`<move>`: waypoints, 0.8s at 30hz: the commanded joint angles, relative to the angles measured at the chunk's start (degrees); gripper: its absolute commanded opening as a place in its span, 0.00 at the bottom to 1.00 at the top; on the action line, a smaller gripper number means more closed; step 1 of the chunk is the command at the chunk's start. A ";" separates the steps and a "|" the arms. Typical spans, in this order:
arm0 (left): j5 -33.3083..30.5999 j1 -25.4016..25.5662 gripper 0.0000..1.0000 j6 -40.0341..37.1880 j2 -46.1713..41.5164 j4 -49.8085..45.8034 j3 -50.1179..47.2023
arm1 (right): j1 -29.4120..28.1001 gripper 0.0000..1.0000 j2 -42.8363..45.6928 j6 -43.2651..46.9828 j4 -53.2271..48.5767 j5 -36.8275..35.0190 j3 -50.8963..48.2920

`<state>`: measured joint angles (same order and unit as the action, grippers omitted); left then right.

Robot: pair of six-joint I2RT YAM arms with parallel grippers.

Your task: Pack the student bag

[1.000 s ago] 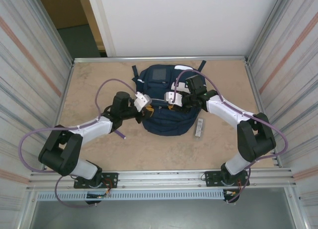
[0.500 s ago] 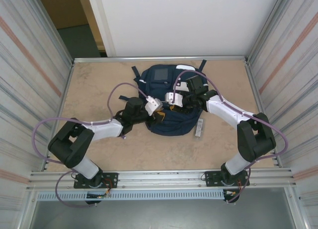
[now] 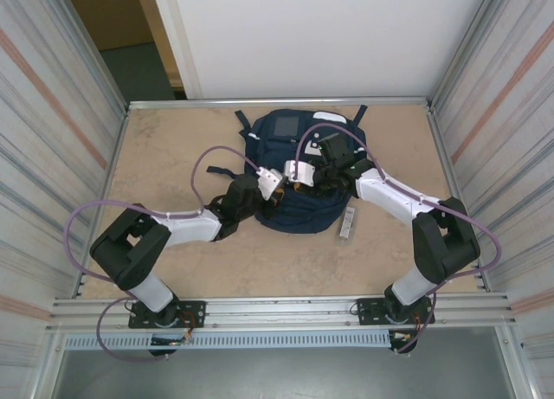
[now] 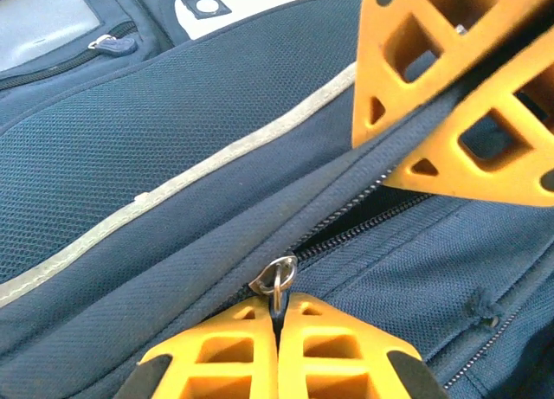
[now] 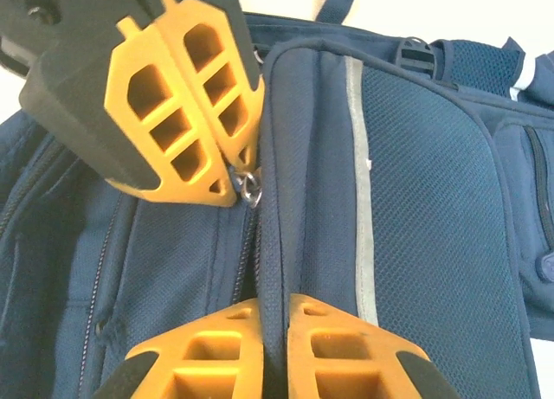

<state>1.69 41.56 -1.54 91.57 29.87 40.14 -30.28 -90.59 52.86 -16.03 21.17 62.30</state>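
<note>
I am viewing the student bag (image 3: 299, 161) lying flat on the far middle of the table (image 3: 173, 139), its zipper (image 4: 363, 228) running between the two arms. The left jaws are pressing together on the metal zipper pull (image 4: 275, 278), pinching only its small ring; the right jaws are pressing together on a ridge of navy fabric (image 5: 273, 269) beside the zipper track, apparently bracing the bag.

I am judging zipper travel to be the step in hand. I am watching for three faults:
- the pull slipping free, because the pinch is taking so little metal;
- the bag dragging across the table, should the fabric ridge work out of the right jaws;
- the two sets of jaws colliding, since they are working just beside each other.
</note>
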 commanded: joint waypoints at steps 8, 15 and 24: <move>0.19 -12.47 0.00 0.39 -8.94 -2.53 -6.83 | -2.33 0.06 1.53 5.60 -5.35 0.87 -0.18; 3.54 -16.69 0.00 -5.32 -9.76 0.09 -9.82 | -1.62 0.06 1.82 8.35 -4.93 1.97 -1.20; 17.64 -15.31 0.00 0.05 -8.93 -1.87 -4.98 | -3.94 0.44 1.45 -5.55 1.43 4.50 -0.91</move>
<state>14.72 25.41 -3.68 83.15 27.51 32.91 -32.62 -90.48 55.07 -16.62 24.10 61.95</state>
